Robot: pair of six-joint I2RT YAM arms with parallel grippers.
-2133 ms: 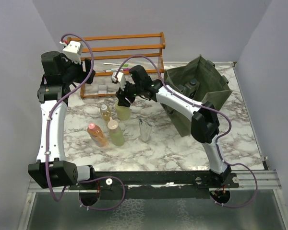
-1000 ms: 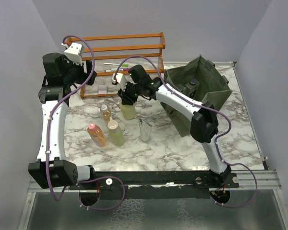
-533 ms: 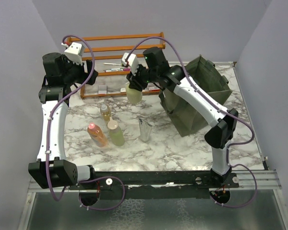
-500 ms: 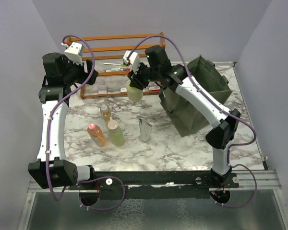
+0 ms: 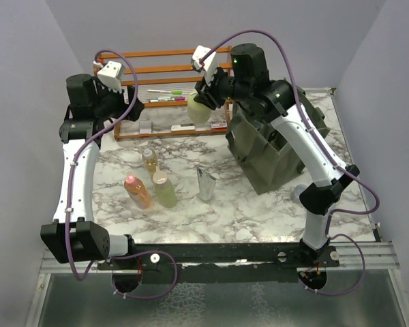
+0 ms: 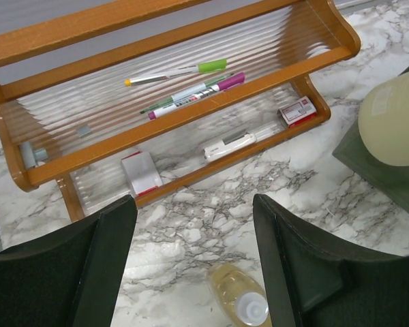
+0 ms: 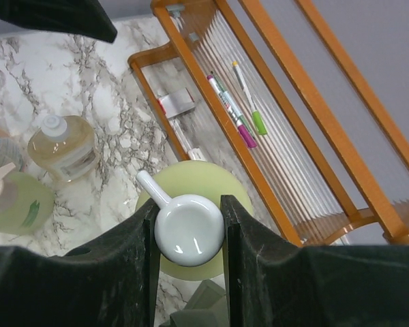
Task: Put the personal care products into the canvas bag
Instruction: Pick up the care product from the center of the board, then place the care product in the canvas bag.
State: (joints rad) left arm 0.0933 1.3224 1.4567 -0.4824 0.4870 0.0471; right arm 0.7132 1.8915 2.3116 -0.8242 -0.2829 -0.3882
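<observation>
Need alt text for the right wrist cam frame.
The right gripper has its fingers shut on the white pump top of a pale green bottle, seen from above over a marble table. Beside it, an orange wooden rack holds three pens; a yellowish bottle and another green bottle sit at the left edge.

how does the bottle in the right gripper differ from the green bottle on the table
The held bottle hangs in the air, clamped at its top by the right gripper. The table bottle stands on the table, with no gripper on it. The held bottle has a white pump head, and the table bottle has a pale pump head too. Both are pale green.
</observation>
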